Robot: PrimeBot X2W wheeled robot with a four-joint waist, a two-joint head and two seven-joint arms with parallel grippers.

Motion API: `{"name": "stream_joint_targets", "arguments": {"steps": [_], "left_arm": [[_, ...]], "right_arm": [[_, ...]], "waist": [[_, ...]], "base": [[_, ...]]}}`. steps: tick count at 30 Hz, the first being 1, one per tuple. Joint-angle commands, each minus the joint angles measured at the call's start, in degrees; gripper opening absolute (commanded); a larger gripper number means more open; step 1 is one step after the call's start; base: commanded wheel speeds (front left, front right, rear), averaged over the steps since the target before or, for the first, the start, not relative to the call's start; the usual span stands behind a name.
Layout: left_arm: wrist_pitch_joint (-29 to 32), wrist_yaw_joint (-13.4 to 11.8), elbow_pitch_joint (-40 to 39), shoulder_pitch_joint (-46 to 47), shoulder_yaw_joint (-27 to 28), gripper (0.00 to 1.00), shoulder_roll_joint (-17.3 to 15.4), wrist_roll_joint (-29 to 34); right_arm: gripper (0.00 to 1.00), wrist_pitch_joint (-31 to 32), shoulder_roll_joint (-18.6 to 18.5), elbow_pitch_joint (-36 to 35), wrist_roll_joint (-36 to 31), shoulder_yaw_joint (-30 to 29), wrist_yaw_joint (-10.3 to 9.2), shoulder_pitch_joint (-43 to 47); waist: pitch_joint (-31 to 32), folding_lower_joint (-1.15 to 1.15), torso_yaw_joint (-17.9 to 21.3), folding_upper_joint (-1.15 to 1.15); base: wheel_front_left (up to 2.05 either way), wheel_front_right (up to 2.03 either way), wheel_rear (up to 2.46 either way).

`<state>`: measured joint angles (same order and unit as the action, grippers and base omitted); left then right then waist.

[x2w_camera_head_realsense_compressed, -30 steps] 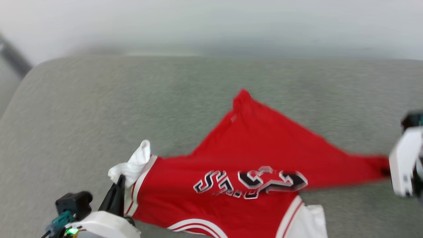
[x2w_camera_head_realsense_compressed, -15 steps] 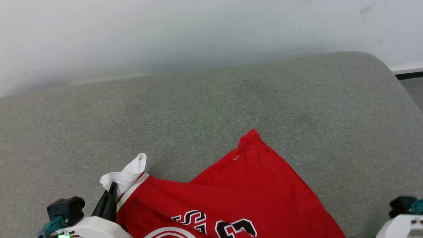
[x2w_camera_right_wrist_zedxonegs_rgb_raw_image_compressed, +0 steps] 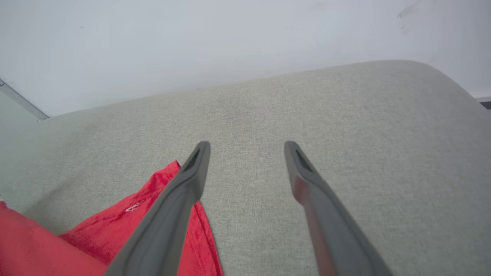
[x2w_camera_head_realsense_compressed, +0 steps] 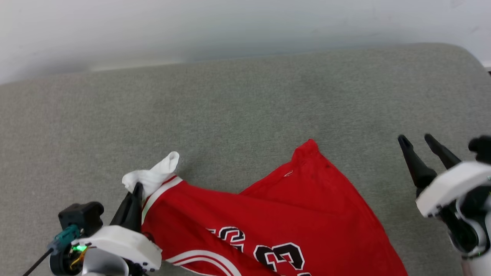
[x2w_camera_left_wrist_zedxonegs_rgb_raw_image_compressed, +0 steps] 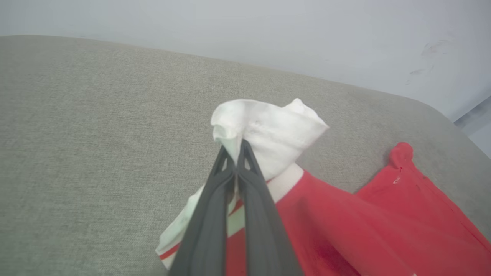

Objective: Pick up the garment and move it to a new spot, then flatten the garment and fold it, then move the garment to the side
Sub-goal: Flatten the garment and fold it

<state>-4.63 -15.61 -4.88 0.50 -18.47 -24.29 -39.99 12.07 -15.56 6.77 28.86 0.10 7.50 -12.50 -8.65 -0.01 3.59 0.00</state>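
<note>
Your left gripper [x2w_camera_head_realsense_compressed: 135,188] has jaws clamped on the garment [x2w_camera_head_realsense_compressed: 299,214] at its white sleeve [x2w_camera_head_realsense_compressed: 153,177]. The garment's free red corner [x2w_camera_head_realsense_compressed: 307,148] lies left of your nearer right gripper [x2w_camera_head_realsense_compressed: 414,137], jaws apart.

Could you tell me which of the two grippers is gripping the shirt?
The left gripper, shut on the white sleeve of the garment; the right gripper stands open beside it, holding nothing.

Plain room: grey upholstery [x2w_camera_head_realsense_compressed: 245,96], white wall [x2w_camera_head_realsense_compressed: 230,23]
</note>
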Motion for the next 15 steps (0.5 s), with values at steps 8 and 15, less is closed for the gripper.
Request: {"name": "stream_joint_targets", "arguments": {"steps": [8,15], "left_arm": [[0.13,1.99,1.06,6.37,-2.24,0.0,1.0,1.65],[-0.55,3.86,2.48,10.86,-4.43,0.0,2.78,2.55]], "right_arm": [[1.0,22.72,-6.69,8.43,6.58,11.84,-0.01,-16.43],[1.0,35.68,-7.81,11.83,9.04,19.64,-0.02,-24.72]], "waist": [[-5.09,0.01,-3.87,0.0],[-8.85,0.01,-7.19,0.0]], "base": [[0.0,0.0,0.0],[0.0,0.0,0.0]]}}
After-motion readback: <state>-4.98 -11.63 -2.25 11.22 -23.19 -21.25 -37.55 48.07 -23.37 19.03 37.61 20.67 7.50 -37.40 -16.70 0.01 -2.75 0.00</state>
